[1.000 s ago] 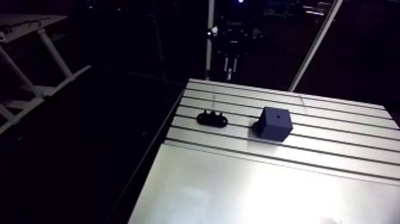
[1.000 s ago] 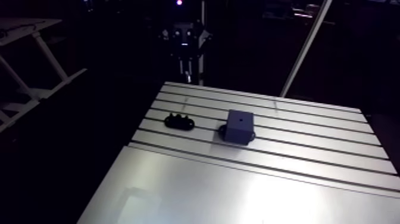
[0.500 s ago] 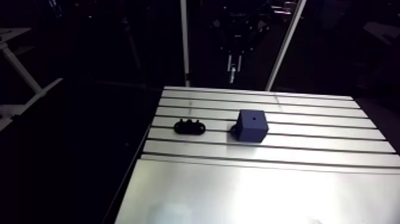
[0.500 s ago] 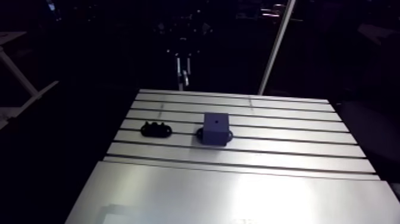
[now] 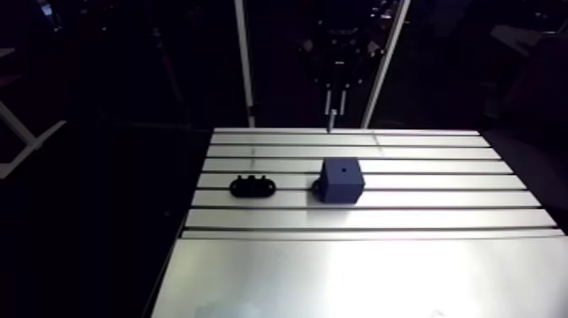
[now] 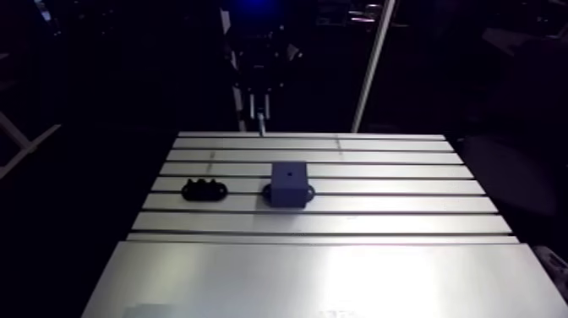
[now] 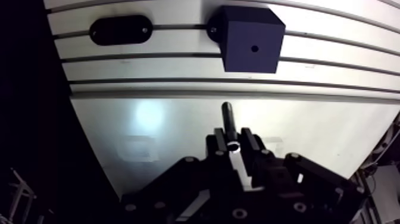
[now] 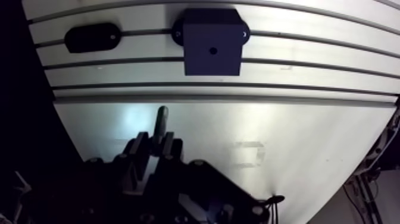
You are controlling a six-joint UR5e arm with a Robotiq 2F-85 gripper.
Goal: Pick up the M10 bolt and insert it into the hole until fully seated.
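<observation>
Slotted aluminium desk [image 5: 363, 271] is carrying two items on its grooved part: a dark blue cube block [image 5: 341, 180], sitting upright with one small hole facing up, and a black oval holder [image 5: 253, 185], lying near it, not touching.

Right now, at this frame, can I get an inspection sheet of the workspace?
surface: slotted aluminium table, bare metal.
job's things: M10 bolt in the gripper, not yet inserted; dark blue block ahead of it, hole in its top face open.
clutter: black oval piece beside the block, apart from it.
grippers: gripper shut on the M10 bolt, by the far edge of the table's grooved part.
cables: some dark ones at the table's edge.
surroundings: white frame off to the left, metal poles behind the table.
</observation>
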